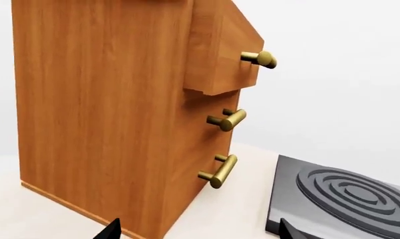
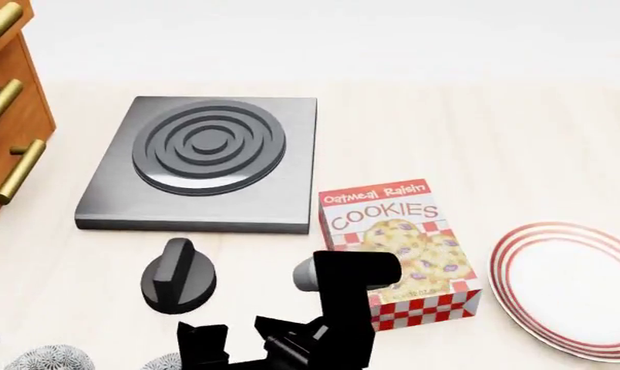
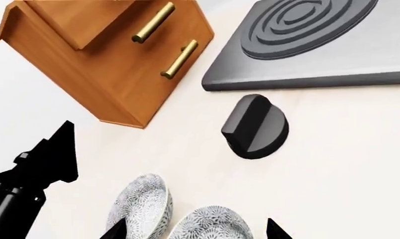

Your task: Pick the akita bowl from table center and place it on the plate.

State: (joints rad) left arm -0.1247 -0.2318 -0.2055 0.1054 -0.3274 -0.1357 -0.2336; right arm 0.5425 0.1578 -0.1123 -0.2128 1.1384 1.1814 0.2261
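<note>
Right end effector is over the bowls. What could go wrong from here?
1. The right end effector is open over the akita bowl, with a look-alike second bowl close beside it: a finger may strike that one.
2. The cookie box stands between the bowls and the plate: a low carry could knock it over.
</note>
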